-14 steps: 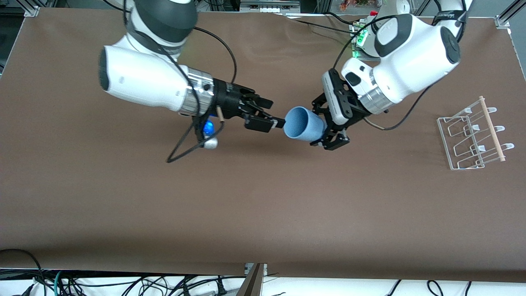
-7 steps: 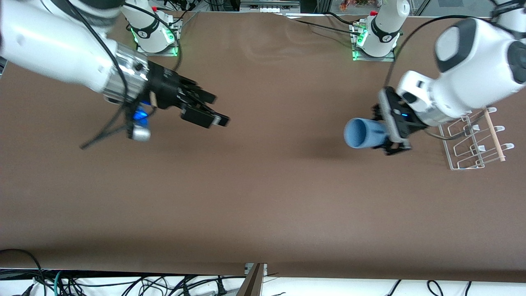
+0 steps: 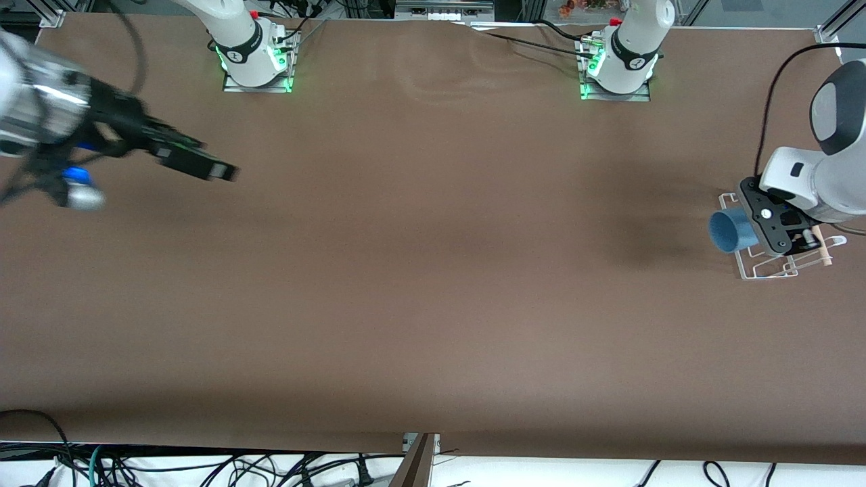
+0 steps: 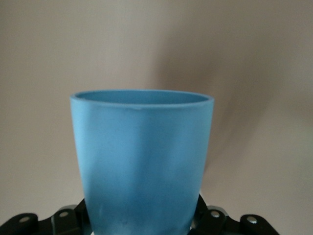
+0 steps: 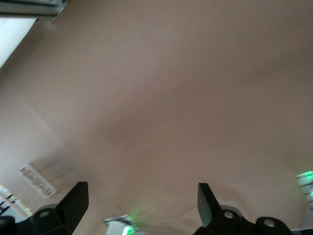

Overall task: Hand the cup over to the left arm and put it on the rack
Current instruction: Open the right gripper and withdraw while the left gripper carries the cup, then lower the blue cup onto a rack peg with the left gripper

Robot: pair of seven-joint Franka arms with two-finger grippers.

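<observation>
The light-blue cup (image 3: 729,230) lies on its side in my left gripper (image 3: 752,231), its open mouth pointing toward the middle of the table. The left gripper is shut on the cup's base end and holds it over the white wire rack (image 3: 764,269) at the left arm's end of the table. The gripper and wrist hide most of the rack; the end of its wooden rod (image 3: 823,254) shows. In the left wrist view the cup (image 4: 142,156) fills the middle. My right gripper (image 3: 203,166) is open and empty over the right arm's end of the table, its fingers (image 5: 77,196) wide apart.
The two arm bases with green lights (image 3: 256,57) (image 3: 617,64) stand along the table's edge farthest from the camera. Brown table cloth (image 3: 433,270) covers the table. Cables hang below the edge nearest the camera (image 3: 203,467).
My left arm carried the cup from the table's middle to over the rack. My right gripper drew away from the cup's rim to the right arm's end of the table.
</observation>
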